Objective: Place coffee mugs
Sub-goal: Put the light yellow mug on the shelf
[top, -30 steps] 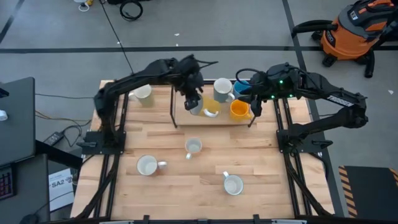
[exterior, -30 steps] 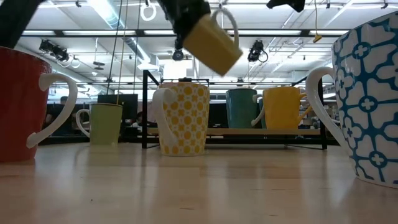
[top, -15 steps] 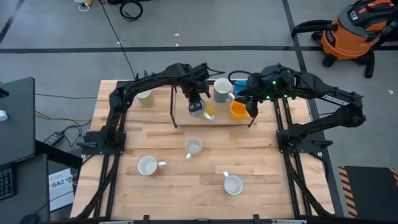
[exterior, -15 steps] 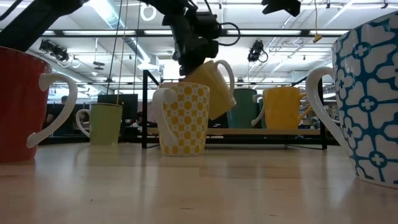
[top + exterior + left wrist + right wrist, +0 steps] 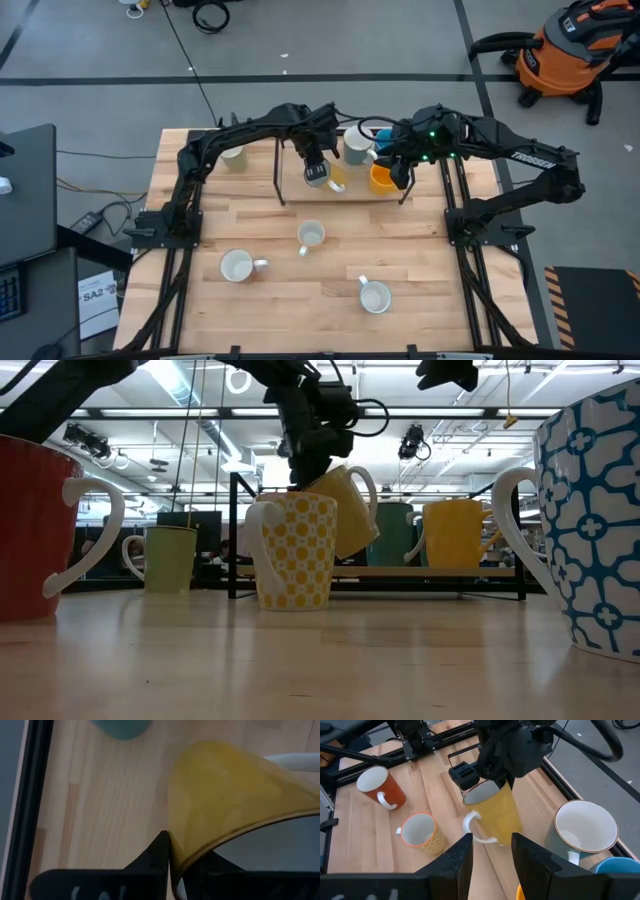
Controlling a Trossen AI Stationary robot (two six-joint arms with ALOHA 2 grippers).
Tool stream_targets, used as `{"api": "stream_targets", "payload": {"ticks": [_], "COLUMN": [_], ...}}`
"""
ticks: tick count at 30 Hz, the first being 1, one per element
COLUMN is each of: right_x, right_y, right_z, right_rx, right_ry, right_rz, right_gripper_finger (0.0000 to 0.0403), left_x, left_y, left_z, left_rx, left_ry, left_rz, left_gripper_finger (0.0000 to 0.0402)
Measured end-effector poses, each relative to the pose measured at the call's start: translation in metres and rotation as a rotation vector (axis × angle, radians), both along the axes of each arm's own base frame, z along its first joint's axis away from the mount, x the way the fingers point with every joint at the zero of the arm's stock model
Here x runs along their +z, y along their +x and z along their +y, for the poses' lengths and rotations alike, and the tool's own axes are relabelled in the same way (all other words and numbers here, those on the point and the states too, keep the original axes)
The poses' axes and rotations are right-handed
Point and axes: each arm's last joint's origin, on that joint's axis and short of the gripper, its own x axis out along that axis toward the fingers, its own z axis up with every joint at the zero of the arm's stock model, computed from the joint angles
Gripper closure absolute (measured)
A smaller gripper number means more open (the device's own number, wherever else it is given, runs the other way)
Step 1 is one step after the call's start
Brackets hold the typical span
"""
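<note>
High view, left gripper [image 5: 318, 172]: positioned over the low rack [image 5: 340, 192] at the far side of the tabletop [image 5: 300, 290]; the rim of a pale yellow mug [image 5: 331, 177] is pinched in its jaws.
High view, right gripper [image 5: 398, 168]: held above the orange-yellow mug [image 5: 383, 178] at the rack's right end; the state of its jaws cannot be told here.
High view, other mugs: a grey-white mug [image 5: 358, 145] and a blue mug [image 5: 385, 134] are seen on the rack, a cream mug [image 5: 231, 154] at the far left, and three more mugs [image 5: 311, 236] on the near boards.

Low view, yellow mug [image 5: 342, 510]: gripped at the rim and held tilted, handle to the right, just behind a yellow dotted mug [image 5: 294, 550].
Low view, rack: a teal mug [image 5: 388, 533] and an orange-yellow mug [image 5: 455, 532] are stood on it.
Low view, foreground: a red mug [image 5: 40, 525] at the left edge and a blue patterned mug [image 5: 590, 515] at the right edge.

Left wrist view, yellow mug [image 5: 235, 800]: its wall is clamped between the dark fingers [image 5: 159, 851], above the wooden boards.

Right wrist view, right fingers [image 5: 457, 862]: shown spread apart, with nothing between them.
Right wrist view, left gripper [image 5: 470, 774]: closed on the yellow mug [image 5: 492, 815] at its rim, the white handle facing outward.
Right wrist view, neighbours: a grey-white mug [image 5: 580, 830] stands just beside; a dotted mug [image 5: 421, 833] and a red mug [image 5: 376, 786] lie farther off.
</note>
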Motion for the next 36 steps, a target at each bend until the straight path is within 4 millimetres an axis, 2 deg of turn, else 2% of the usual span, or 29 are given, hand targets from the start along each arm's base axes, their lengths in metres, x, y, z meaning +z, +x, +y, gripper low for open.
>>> {"api": "stream_targets", "payload": {"ticks": [6,20,36], "right_x": [-0.001,-0.002,-0.002], "right_y": [-0.001,-0.002,-0.002], "right_z": [0.0,0.0,0.0], "right_rx": [0.001,0.002,0.002], "right_ry": [0.004,0.006,0.006], "right_rz": [0.012,0.023,0.025], "right_gripper_finger": [0.0262,0.0262,0.0262], "left_x": [-0.01,-0.012,-0.008], "left_y": [0.006,0.008,0.019], "left_z": [-0.001,0.0,0.003], "left_rx": [0.02,0.018,0.019], "left_ry": [-0.014,-0.005,0.041], "left_rz": [0.007,0.002,-0.106], "left_gripper_finger": [0.0365,0.0364,0.0309]}}
